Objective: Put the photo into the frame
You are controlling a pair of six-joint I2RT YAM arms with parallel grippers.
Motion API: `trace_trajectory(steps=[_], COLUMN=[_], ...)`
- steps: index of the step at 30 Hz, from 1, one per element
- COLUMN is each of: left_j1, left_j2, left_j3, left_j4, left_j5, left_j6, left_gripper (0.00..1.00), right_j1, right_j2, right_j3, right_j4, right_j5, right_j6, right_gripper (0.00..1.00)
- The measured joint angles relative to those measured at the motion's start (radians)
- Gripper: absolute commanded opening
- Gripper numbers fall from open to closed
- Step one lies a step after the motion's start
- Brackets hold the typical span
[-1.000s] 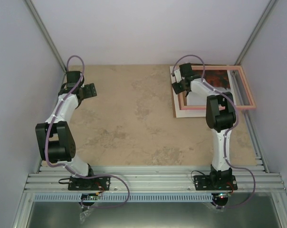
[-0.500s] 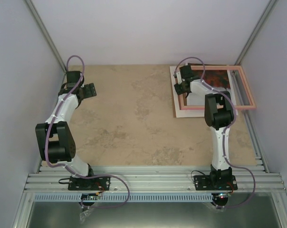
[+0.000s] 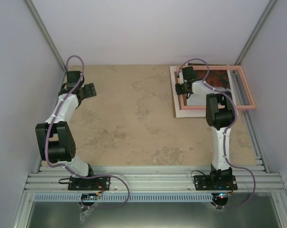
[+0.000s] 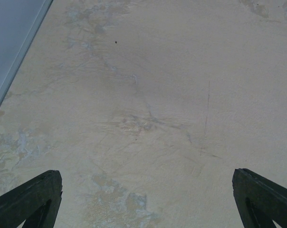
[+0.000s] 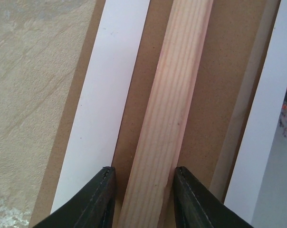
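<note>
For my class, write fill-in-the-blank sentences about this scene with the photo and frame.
1. The frame lies in the table's far ___ corner.
2. The right pincer straddles a ___ rail.
3. The left pincer is wide ___ over bare table.
4. The photo lies with its printed side facing ___.

Missing words: right; frame; open; up.

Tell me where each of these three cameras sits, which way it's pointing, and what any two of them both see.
Top external: above and behind the arms, looking down on the table; both arms show whole, bases nearest.
Left wrist: on the left gripper, looking down at bare table; only its two wide-apart fingertips show.
Right wrist: on the right gripper, looking down on a frame rail between its two fingers.
Shared: top external and right wrist both show that rail.
</note>
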Motion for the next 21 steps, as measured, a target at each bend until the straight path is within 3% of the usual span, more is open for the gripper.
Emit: trace_trajectory(steps=[9, 21], left_j1=[0.0, 0.0], left_j2=[0.01, 0.029], left_j3=[0.003, 0.011], left_j4=[-0.001, 0.0], left_j5=[0.0, -0.045], left_j6=[-0.015, -0.045], left_gripper=[0.99, 0.99], right_j1=[0.0, 0.008], right_j2=[-0.036, -0.23], right_j3=[-0.037, -0.131], right_j4=[-0.014, -0.064], right_j5=[-0.011, -0.012], right_j6=[0.108, 0.03], right_gripper=[0.01, 0.0])
